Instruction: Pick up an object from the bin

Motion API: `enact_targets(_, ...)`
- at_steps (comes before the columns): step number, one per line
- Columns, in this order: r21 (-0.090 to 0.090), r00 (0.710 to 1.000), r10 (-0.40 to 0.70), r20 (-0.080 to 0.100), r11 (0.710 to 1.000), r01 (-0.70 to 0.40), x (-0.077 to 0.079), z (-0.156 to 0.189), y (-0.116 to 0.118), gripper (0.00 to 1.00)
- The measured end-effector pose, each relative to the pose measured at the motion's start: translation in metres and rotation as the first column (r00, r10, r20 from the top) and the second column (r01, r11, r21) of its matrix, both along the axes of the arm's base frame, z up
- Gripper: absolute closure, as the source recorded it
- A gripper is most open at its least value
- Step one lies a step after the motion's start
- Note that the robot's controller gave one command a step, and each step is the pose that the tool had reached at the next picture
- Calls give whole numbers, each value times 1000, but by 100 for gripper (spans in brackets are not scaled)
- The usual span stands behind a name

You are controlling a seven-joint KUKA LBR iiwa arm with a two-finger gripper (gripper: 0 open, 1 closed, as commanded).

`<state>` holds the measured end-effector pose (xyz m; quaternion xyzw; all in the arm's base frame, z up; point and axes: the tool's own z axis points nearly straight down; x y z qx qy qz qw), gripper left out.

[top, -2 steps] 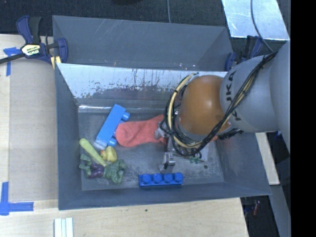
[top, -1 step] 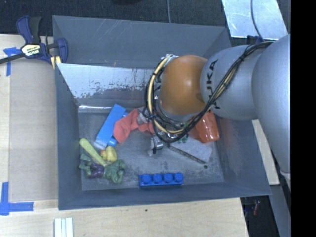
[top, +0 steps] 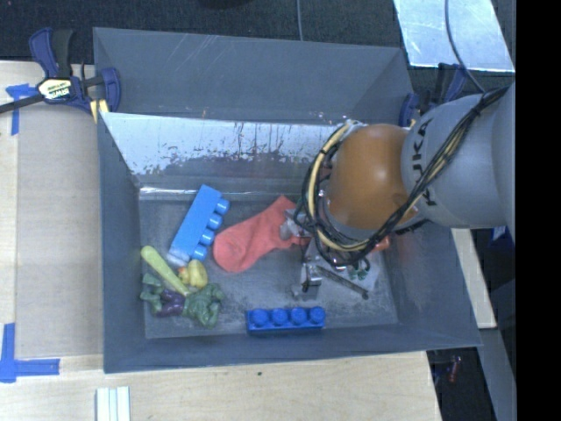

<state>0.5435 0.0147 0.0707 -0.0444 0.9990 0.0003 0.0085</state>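
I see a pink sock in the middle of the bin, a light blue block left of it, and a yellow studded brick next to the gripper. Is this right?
Not quite. The camera view shows the studded brick is dark blue, not yellow; the rest is right.

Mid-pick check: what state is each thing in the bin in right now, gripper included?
gripper: lowered, right of centre, just above the dark blue brick in the picture.
red cloth: crumpled, lying in the middle, right end under the wrist.
light blue brick: lying on a slant, left of the cloth.
dark blue brick: lying flat, on its own.
toy heap: yellow and green pieces, piled at the left.
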Motion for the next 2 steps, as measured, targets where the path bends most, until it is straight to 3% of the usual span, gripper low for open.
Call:
enact_targets(1,-9,871,491,15,871,-491,84,1,-27,100)
enact_targets(2,-8,872,490,15,872,-490,84,1,-26,100)
